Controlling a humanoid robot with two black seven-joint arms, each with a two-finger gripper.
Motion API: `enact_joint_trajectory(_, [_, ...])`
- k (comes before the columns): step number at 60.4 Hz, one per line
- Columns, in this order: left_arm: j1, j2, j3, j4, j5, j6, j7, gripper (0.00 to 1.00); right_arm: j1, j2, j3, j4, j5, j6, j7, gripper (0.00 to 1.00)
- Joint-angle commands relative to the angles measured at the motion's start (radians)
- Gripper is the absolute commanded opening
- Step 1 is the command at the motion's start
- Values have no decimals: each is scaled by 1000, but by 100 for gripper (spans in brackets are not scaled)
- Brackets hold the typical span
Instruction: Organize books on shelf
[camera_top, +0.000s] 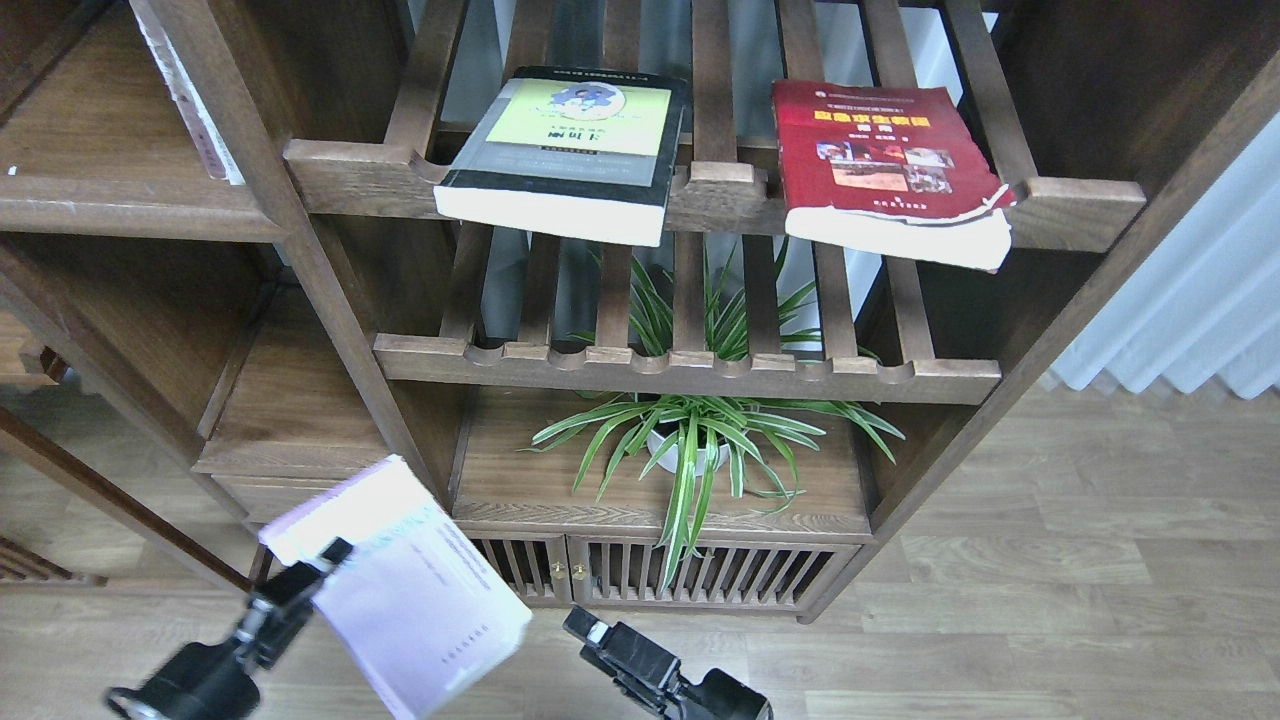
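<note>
Left gripper (318, 568), at 7 o'clock in the head view: closed on the lavender-white book (400, 585), pinching its upper-left edge. The book hangs tilted, cover toward the camera and free of any surface, presumably carried this way for placement. The left arm enters from the bottom-left corner and reaches up and right.

Solid shelf (130, 215) at 9–10 o'clock: dark board with a rounded front edge, probably the destination.

Black-and-grey book (565, 150) at 12 o'clock: lies flat on the upper slatted rack (720, 185), overhanging its scalloped rail.

Right gripper (585, 625) at 6 o'clock: seen end-on and dark, so its opening is unclear. It appears to hold nothing.

Red book (890, 165) at 1 o'clock: flat on the same rack, worn corner overhanging.
</note>
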Motion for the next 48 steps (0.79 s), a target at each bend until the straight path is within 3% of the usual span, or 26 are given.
enact_joint_trajectory(1, [30, 64, -129, -38, 0, 0, 5, 8, -1, 0, 0, -3, 0, 0, 1, 99])
enact_joint_trajectory(27, [77, 301, -637, -70, -11, 0, 5, 7, -13, 0, 0, -52, 5, 0, 5, 99])
enact_joint_trajectory(41, [70, 410, -785, -44, 0, 0, 20, 7, -16, 0, 0, -54, 3, 0, 5, 99])
enact_joint_trajectory(48, [-8, 489, -794, 36, 17, 0, 60, 7, -16, 0, 0, -55, 3, 0, 3, 99])
